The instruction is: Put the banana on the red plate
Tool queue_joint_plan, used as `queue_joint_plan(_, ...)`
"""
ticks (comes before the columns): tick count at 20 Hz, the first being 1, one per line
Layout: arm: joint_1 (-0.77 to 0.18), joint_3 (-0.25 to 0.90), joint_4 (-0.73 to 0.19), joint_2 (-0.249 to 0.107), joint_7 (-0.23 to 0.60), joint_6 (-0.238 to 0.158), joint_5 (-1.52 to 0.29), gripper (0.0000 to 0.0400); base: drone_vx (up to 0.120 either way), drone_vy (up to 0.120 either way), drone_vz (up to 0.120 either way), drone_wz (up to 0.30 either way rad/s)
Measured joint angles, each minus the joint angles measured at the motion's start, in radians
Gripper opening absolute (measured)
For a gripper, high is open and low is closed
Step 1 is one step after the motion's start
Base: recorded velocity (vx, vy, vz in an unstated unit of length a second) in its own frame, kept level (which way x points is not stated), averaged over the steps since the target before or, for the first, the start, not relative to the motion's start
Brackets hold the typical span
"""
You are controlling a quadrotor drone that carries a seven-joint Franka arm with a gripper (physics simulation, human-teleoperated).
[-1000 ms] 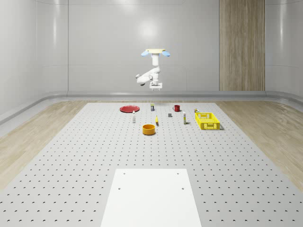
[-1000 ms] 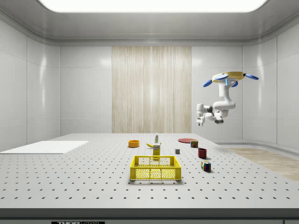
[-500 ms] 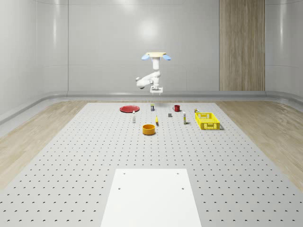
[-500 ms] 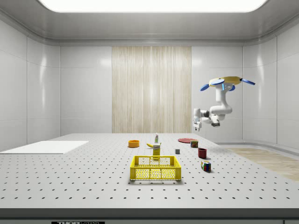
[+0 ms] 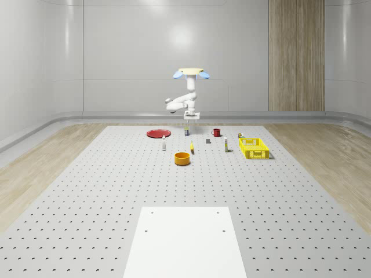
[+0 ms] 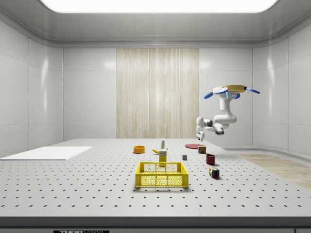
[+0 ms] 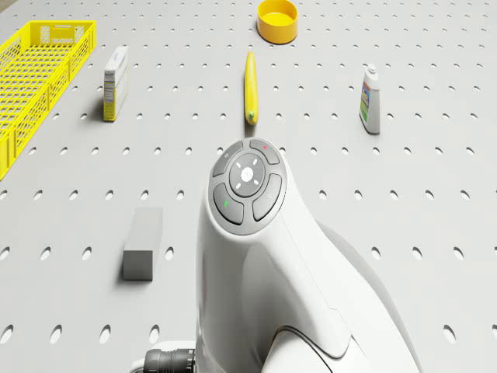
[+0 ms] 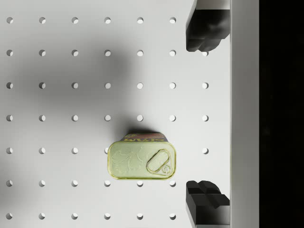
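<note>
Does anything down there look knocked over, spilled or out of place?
Nothing stands out. The banana lies flat on the table, apart from the red plate. The drone hovers above the table's far end, its open gripper over a tin can.

Drone [image 5: 192, 72] hovering, arm [image 5: 181, 102] folded beneath, hand [image 8: 205, 114] pointing straight down, fingers [image 8: 204, 31] spread apart, empty

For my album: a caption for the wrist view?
Open gripper above a tin on the pegboard floor.

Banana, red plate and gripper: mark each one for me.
banana [image 7: 250, 87], drone view, middle of its length.
red plate [image 5: 157, 133], whole-scene view, its centre.
gripper [image 8: 207, 116], wrist view, midway between its open fingertips.
</note>
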Motion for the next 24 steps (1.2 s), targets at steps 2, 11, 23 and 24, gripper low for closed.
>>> queue_joint_plan(2, -0.003, 0.003, 0.001, -0.009, 0.003, 0.009, 0.005, 0.04, 0.12, 0.0, -0.12, 0.0)
queue_joint_plan(11, -0.015, 0.014, 0.003, -0.049, 0.014, 0.046, 0.025, 0.04, 0.12, 0.0, -0.058, 0.0)
queue_joint_plan(23, -0.029, 0.026, 0.006, -0.098, 0.027, 0.091, 0.048, 0.04, 0.12, -0.02, -0.02, 0.0)
queue_joint_plan(24, -0.03, 0.027, 0.007, -0.102, 0.028, 0.094, 0.05, 0.04, 0.12, 0.0, -0.12, 0.0)
